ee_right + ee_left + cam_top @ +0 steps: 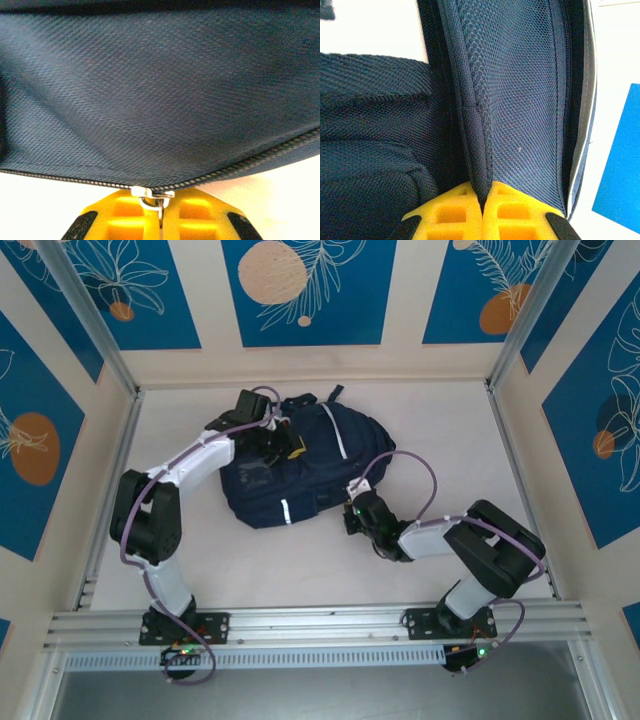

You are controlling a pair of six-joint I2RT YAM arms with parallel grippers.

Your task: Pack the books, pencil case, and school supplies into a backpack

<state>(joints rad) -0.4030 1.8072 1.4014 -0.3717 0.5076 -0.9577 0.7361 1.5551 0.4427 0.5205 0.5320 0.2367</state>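
**Both claws clenched on the backpack**

Top view: the large navy blue fabric backpack with white reflective stripes (300,475) lies flat on the pale surface (450,430), just left of the frame's centre. The left arm comes up from the lower left and bends in. Its left claw (283,443) sits on the upper-left part of the backpack. The right arm folds in from the lower right. Its right claw (357,512) is at the backpack's lower-right edge, touching it.

Left wrist view: the two yellow fingers (455,215) meet at the bottom centre with no gap between them. The left claw is clenched on a raised navy seam ridge (475,145) of the backpack, which runs up the frame from between the fingers. A mesh-textured panel (520,100) lies just right of the ridge. A white stripe (580,150) follows the far right edge of the fabric.

Right wrist view: the yellow fingers (200,215) are pressed together at the bottom centre. The right claw is clenched on a small silver metal zipper pull (152,194). The dark zipper track (240,165) crosses the lower part of the frame along the fabric's edge. Navy weave fills the frame above it, and the pale surface shows below.
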